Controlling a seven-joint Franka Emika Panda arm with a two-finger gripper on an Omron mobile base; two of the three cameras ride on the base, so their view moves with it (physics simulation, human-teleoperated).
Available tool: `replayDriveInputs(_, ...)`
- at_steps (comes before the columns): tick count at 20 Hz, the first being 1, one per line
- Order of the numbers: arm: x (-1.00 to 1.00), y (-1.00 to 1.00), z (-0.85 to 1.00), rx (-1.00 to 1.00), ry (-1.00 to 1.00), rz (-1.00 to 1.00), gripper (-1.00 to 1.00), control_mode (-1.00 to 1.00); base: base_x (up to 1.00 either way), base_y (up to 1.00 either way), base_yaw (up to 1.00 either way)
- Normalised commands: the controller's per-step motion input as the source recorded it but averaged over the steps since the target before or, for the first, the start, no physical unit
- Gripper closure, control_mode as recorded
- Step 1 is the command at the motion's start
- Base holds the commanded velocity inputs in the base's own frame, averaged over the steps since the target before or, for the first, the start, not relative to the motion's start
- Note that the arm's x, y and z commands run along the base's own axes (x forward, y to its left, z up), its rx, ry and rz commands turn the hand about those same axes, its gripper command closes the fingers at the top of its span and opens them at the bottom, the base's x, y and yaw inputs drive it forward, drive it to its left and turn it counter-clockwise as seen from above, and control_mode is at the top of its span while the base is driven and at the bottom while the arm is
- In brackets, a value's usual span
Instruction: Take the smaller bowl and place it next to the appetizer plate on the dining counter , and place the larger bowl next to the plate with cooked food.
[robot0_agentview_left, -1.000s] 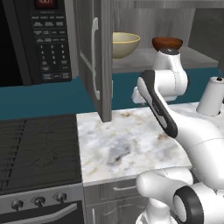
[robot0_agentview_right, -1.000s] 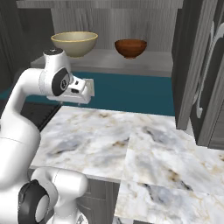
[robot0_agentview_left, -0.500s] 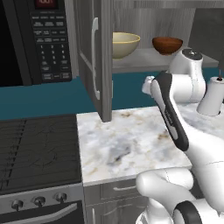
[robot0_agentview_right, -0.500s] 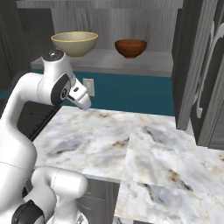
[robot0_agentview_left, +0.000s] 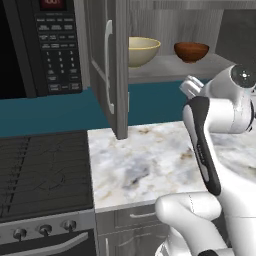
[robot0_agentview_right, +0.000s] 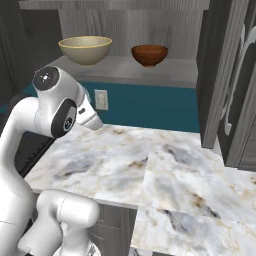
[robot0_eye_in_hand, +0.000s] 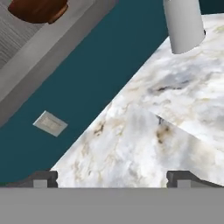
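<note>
— While the white arm (robot0_agentview_right: 47, 107) folds over the marbled counter (robot0_agentview_right: 150, 170), where is its pincer (robot0_eye_in_hand: 112, 178)?

— Low over the stone, seen from the hand view: two dark fingertips (robot0_eye_in_hand: 40, 178) stand far apart at the bottom edge, nothing between them. The pincer is wide and empty, hanging above the bare marble with the teal back wall (robot0_eye_in_hand: 100, 70) ahead of it.

— And what lies nearest?

— A white wall outlet (robot0_eye_in_hand: 50, 123) on the teal wall, just past the counter's edge. A pale grey cylinder (robot0_eye_in_hand: 183, 24) stands on the counter, off toward the top right of the hand view; what it is, I cannot tell.

— The bowls?

— Both sit on the open cabinet shelf (robot0_agentview_right: 150, 70) above the teal wall, well apart from the pincer. The smaller bowl (robot0_agentview_right: 149, 54), glossy reddish-brown, is upright on the shelf, to the right of the larger bowl (robot0_agentview_right: 85, 49), pale yellow-beige and clearly wider. The two stand near each other, not touching.

— Anything else around?

— A grey cabinet door (robot0_agentview_left: 106, 65) swung open to the left of the shelf, a black microwave (robot0_agentview_left: 42, 45) beyond it, and a dark stove (robot0_agentview_left: 42, 175) butting against the counter's left end. A second cabinet door (robot0_agentview_right: 232, 85) stands at the right.
</note>
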Motion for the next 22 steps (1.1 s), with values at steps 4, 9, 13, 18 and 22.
replayDriveInputs(4, -0.06, -0.42, 0.6, 0.16, -0.07, -0.23, -1.0, -1.0, 0.0, 0.0, 0.0)
replayDriveInputs(9, 0.0, -0.45, 0.57, 0.18, -0.1, -0.15, -1.0, -1.0, 0.0, 0.0, 0.0)
replayDriveInputs(13, 0.0, -0.51, 0.38, 0.25, -0.13, 0.0, -1.0, -1.0, 0.0, 0.0, 0.0)
replayDriveInputs(18, 0.21, -0.49, 0.25, 0.31, -0.18, 0.0, -1.0, -1.0, 0.0, 0.0, 0.0)
replayDriveInputs(22, 0.34, -0.31, 0.22, 0.16, -0.12, 0.0, -1.0, -1.0, 0.0, 0.0, 0.0)
